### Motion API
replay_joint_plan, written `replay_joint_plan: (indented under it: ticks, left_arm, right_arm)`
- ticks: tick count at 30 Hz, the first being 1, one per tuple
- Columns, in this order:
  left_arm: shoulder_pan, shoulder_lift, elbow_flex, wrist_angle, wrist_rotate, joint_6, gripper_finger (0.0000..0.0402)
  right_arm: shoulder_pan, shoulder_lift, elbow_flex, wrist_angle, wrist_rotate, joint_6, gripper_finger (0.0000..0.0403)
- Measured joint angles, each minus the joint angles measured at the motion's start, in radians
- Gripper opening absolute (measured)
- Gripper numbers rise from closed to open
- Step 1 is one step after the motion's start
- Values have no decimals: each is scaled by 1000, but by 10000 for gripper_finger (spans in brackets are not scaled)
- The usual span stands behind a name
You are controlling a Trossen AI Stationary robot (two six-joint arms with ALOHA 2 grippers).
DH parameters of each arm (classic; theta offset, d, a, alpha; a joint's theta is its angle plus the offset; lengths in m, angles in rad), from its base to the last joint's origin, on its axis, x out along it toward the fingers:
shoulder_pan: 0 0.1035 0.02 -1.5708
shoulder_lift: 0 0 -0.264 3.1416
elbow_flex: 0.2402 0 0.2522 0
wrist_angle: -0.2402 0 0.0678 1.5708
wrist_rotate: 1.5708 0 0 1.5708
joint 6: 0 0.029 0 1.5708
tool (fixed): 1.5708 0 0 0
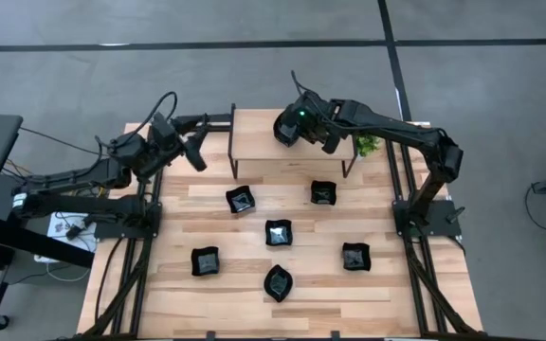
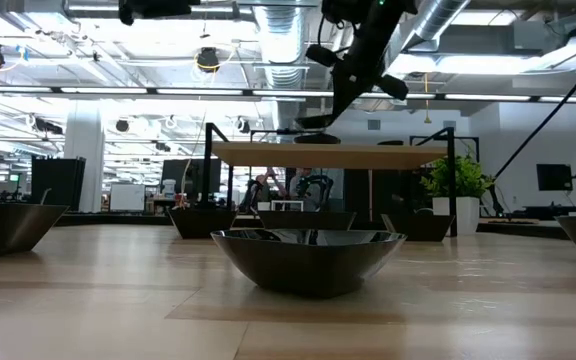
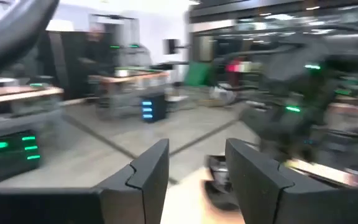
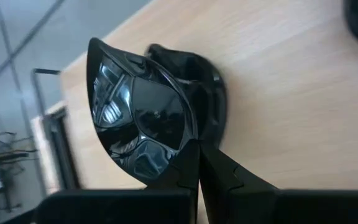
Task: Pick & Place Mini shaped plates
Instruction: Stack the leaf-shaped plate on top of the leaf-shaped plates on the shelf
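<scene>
Take the raised wooden shelf [image 1: 287,135] at the back of the table [image 1: 387,284] as your landmark. Your right gripper [image 1: 292,130] hangs over the shelf's top, its fingers pinched tight on the rim of a glossy black leaf-shaped plate [image 4: 143,112]. In the right wrist view that plate sits tilted just above a second black plate [image 4: 204,93] that lies on the shelf's wood (whether the two touch, you cannot tell).

Your left gripper [image 1: 195,153] hovers just off the shelf's left end, above the table, with its two fingers [image 3: 148,177] standing apart and nothing between them.

In front of the shelf, six more mini plates lie spread over the table, well apart from one another: five rounded squares [image 1: 278,232] and one leaf oval [image 1: 278,282], which lies farthest from the shelf. A small green plant [image 1: 366,145] stands just beside the shelf's right end.
</scene>
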Motion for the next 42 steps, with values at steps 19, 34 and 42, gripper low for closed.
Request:
replay_joint_plan:
  ticks: [19,34,42]
  left_arm:
    - [232,-200,-258,5,734,-78,159]
    - [232,-201,-267,8,734,-82,159]
    - [232,-201,-267,10,734,-82,159]
  right_arm:
    - [-41,1,-1,-13,-51,-65,0]
    - [-45,42,-1,5,-72,-75,0]
    - [-61,51,-1,0,-72,-87,0]
